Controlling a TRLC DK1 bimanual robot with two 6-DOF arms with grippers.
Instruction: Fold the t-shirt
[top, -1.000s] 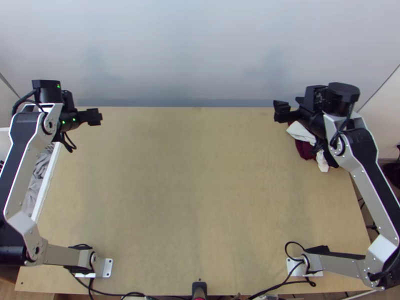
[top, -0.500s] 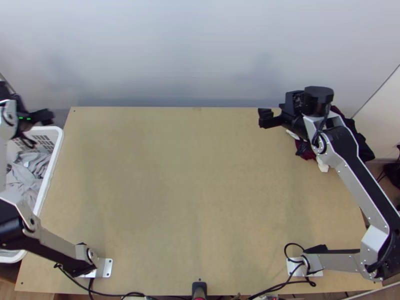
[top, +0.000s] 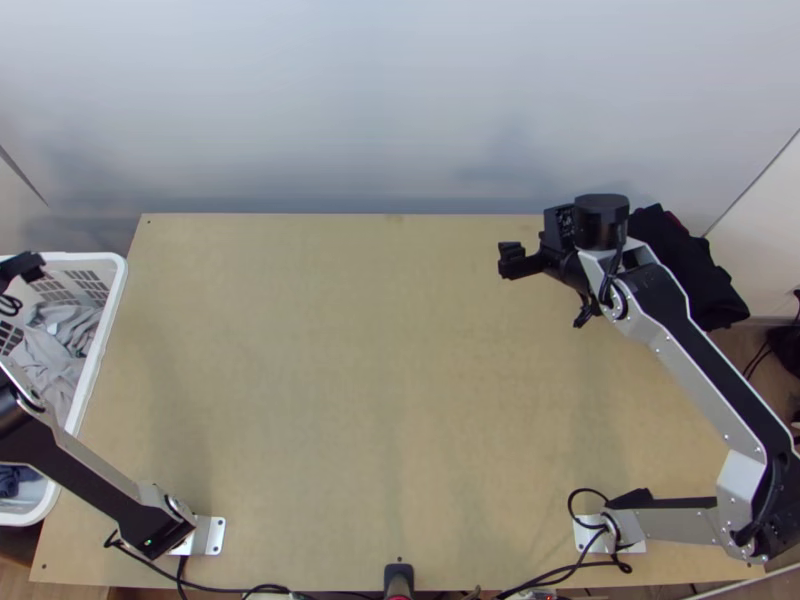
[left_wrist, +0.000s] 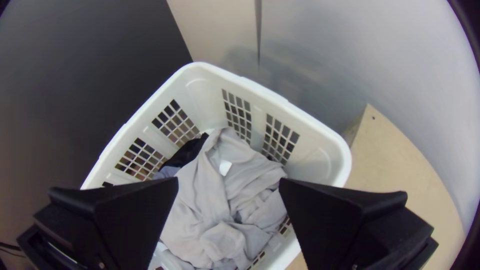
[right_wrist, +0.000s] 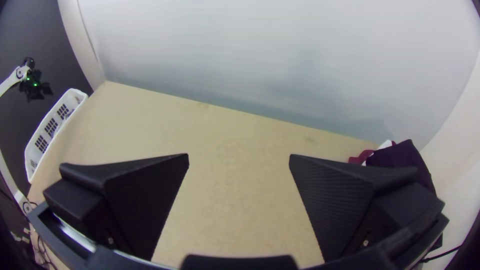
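Note:
At the top view's left edge my left gripper (top: 22, 268) is over the white basket. In its wrist view the left gripper (left_wrist: 228, 185) is open, with grey cloth (left_wrist: 225, 200) lying bunched in the basket beyond its fingers. I cannot tell whether this cloth is the t-shirt. My right gripper (top: 510, 260) is above the far right part of the table; the right wrist view has this gripper (right_wrist: 239, 159) open too, nothing between its fingers.
The white basket (top: 105, 330) stands against the table's left side. Dark folded clothes (top: 690, 265) lie at the far right corner, behind the right arm. A pale wall runs along the table's (top: 380, 380) far edge.
The left arm has swung left off the table to the basket, its gripper lower in the top view. The right gripper has shifted left and slightly nearer, uncovering more of the dark clothes.

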